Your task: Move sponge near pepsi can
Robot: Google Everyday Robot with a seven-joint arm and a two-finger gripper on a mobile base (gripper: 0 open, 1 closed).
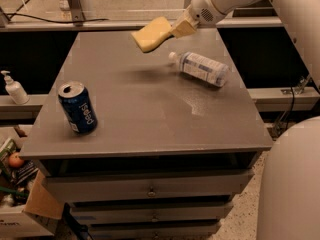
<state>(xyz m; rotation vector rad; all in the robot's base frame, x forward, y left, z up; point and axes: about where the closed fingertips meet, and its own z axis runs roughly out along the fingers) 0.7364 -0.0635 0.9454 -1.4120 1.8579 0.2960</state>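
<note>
Pepsi can (78, 108) stands upright on the grey cabinet top (150, 129), well forward and left of the gripper (177, 28). A water bottle (202, 69) lies on its side just below the gripper. The gripper's fingers clamp one end of the sponge (150, 34), held aloft over the far edge, well apart from the can.
</note>
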